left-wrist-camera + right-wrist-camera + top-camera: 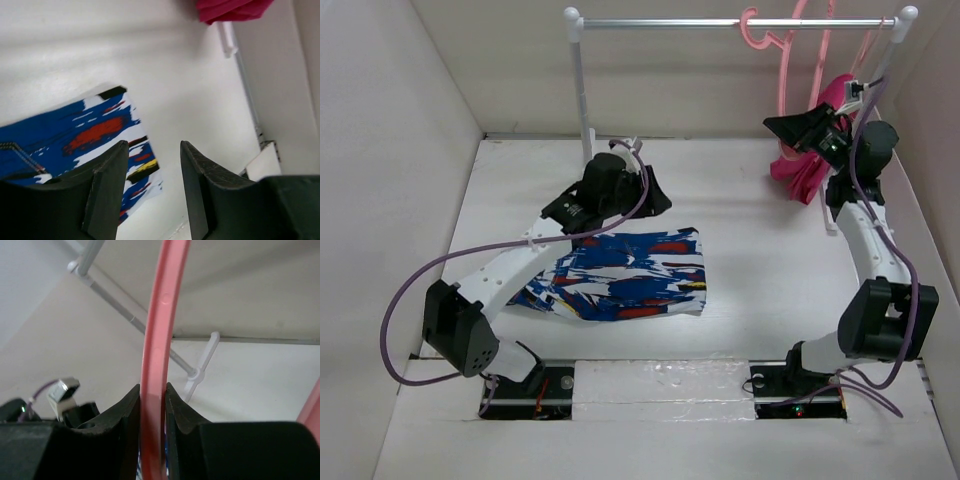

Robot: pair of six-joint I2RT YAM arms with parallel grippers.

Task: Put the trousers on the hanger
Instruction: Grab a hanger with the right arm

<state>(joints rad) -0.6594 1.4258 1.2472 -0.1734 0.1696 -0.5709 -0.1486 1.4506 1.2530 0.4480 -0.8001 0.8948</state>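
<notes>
The trousers (pixel 625 275), in a blue, white and red print, lie folded flat on the white table; their corner also shows in the left wrist view (pixel 75 135). My left gripper (pixel 655 198) hovers over their far edge, open and empty (pixel 153 150). The light-pink hanger (pixel 785 70) hangs by its hook from the silver rail (pixel 700 22) at the back right. My right gripper (pixel 782 125) is shut on the hanger's thin side bar, which runs up between the jaws in the right wrist view (pixel 162 315).
A plain magenta garment (pixel 810 165) hangs at the back right beside my right arm; it also shows in the left wrist view (pixel 230 9). The rail stands on white posts (pixel 583 90). White walls (pixel 380 150) close in the table on three sides.
</notes>
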